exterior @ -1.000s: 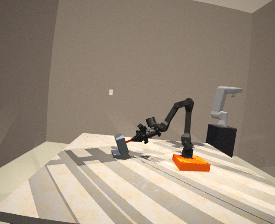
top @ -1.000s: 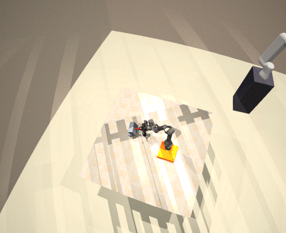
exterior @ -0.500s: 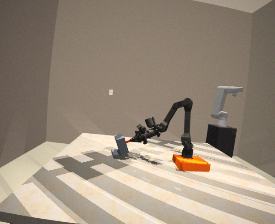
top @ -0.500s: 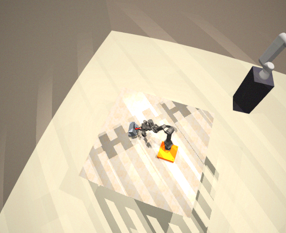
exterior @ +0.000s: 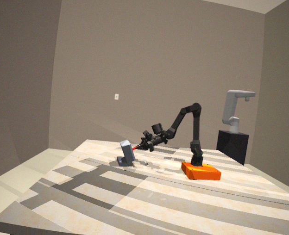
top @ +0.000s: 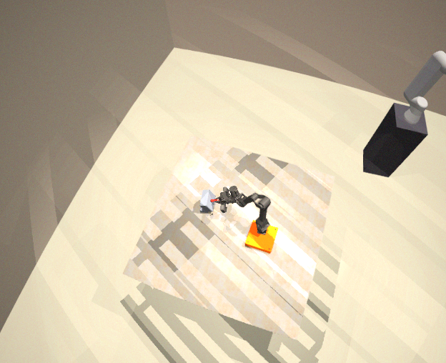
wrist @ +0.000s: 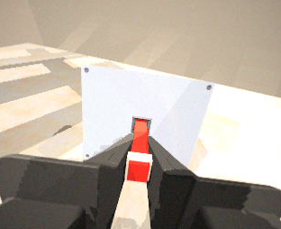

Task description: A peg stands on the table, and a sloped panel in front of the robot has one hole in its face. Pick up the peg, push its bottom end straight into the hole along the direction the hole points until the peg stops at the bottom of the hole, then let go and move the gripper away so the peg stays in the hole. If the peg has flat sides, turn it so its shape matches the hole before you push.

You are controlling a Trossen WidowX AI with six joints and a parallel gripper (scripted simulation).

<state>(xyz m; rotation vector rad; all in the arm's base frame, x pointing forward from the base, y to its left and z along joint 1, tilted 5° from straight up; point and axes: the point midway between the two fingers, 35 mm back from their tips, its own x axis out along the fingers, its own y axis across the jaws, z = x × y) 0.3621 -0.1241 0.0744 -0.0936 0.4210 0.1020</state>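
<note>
The red square peg [top: 214, 200] [exterior: 134, 148] [wrist: 140, 143] is held by my gripper [top: 218, 200] [exterior: 139, 145] [wrist: 140, 139], which is shut on it. A white band and a red end of the peg face the wrist camera. The peg points away from the arm, tilted down, at the grey sloped panel [top: 206, 200] [exterior: 127, 151] [wrist: 110, 99]. In the wrist view its far end overlaps the square hole [wrist: 149, 126], whose rim shows above and to both sides of it. The peg's sides look roughly in line with the hole's sides. How deep the tip stands in the hole is hidden.
The arm's orange base [top: 260, 238] [exterior: 203, 173] stands on the table [top: 215, 281] [exterior: 149, 209] behind the gripper. A grey robot arm [top: 426, 78] [exterior: 229, 108] on a dark block [top: 393, 140] [exterior: 232, 145] stands far off to the right. Striped shadows cross the table.
</note>
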